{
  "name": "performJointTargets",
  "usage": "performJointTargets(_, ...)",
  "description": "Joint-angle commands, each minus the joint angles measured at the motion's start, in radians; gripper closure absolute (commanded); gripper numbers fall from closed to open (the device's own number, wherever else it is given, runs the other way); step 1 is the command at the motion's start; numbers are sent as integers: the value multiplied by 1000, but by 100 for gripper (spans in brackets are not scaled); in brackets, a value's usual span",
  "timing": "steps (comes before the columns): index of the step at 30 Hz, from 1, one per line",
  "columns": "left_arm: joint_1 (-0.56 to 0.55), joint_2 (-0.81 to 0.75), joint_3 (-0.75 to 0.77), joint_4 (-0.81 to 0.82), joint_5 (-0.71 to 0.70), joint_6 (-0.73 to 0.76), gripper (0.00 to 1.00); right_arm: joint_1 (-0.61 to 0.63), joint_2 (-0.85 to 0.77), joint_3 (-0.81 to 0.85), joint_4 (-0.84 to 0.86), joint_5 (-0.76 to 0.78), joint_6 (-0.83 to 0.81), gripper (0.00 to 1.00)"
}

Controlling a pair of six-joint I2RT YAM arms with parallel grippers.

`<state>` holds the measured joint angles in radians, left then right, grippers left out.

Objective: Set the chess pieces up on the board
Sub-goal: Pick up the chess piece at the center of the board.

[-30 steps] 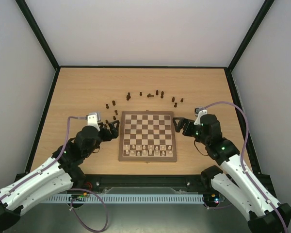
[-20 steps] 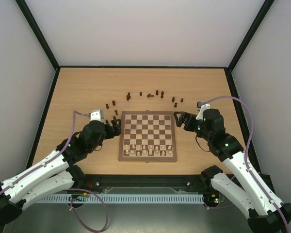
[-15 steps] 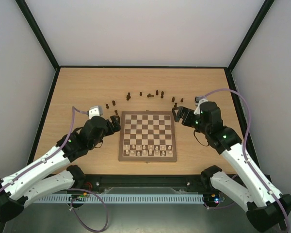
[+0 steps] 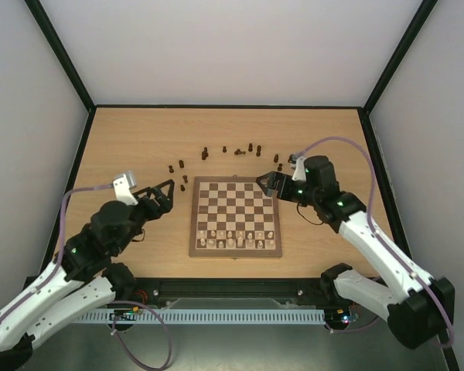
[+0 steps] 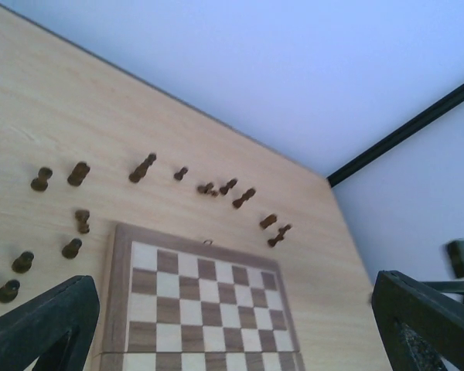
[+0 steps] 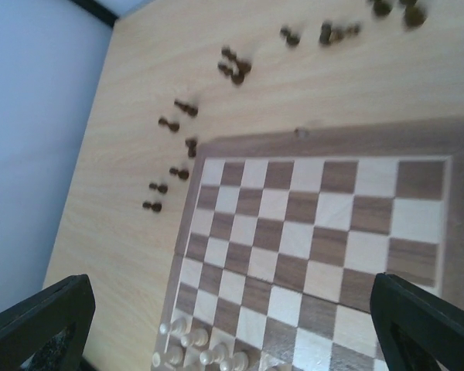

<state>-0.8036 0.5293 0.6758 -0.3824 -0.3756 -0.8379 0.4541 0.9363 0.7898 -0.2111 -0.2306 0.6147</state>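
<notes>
The board (image 4: 236,207) lies mid-table, with pale pieces (image 4: 236,239) standing on its two nearest rows. Dark chess pieces (image 4: 205,154) are scattered on the tabletop in an arc beyond the board's far edge and off its far-left corner. My left gripper (image 4: 167,196) hovers open just left of the board, holding nothing. My right gripper (image 4: 267,185) is open and empty at the board's far-right corner. The left wrist view looks between open fingers (image 5: 42,325) at the board (image 5: 114,294) and dark pieces (image 5: 142,168). The right wrist view shows board (image 6: 309,232) and dark pieces (image 6: 187,108).
Black frame posts and grey walls close in the light-wood tabletop (image 4: 131,139) on three sides. Pale pieces (image 6: 201,352) crowd the board's near rows. Two dark pieces (image 4: 282,160) stand just behind my right gripper.
My left gripper drew back to the left, away from the board's edge. My right gripper moved away and leftward to the board's far-right corner. Both stayed open.
</notes>
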Motion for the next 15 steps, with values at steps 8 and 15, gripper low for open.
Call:
performJointTargets(8, 4, -178, -110, 102, 73, 92, 0, 5, 136, 31, 111, -181, 33, 2)
performJointTargets(15, 5, -49, -66, 97, 69, 111, 1, 5, 130, 93, 73, -23, 9, 1)
